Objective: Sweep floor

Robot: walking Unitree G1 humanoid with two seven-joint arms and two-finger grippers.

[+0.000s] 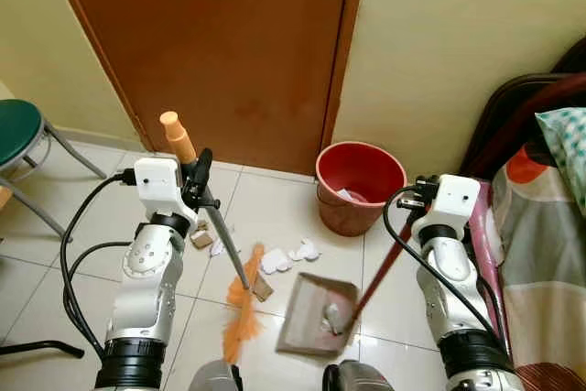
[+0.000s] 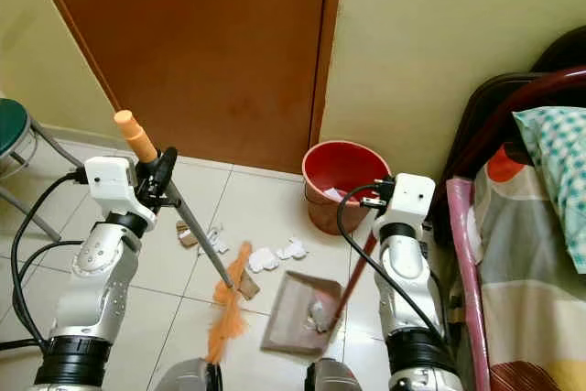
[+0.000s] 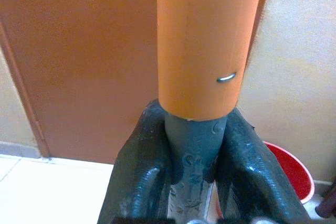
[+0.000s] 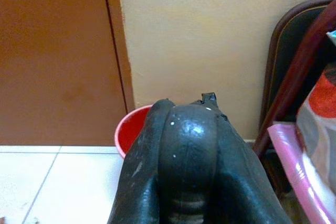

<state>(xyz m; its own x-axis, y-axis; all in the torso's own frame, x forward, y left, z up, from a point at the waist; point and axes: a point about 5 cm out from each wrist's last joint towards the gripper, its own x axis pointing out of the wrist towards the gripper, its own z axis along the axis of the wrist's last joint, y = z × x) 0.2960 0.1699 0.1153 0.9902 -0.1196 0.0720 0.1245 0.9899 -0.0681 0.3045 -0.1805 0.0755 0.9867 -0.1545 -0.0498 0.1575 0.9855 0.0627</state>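
near: dustpan [image 1: 311, 318] on tiles, my right gripper [image 1: 423, 191] clamped on its handle; broom [image 1: 243, 304] bristles beside it, left gripper [image 1: 200, 185] gripping the shaft | mid: paper scraps [image 1: 288, 256] | far: red bucket [image 1: 359, 185] | advice: i keep pan edge flat; short strokes toward it
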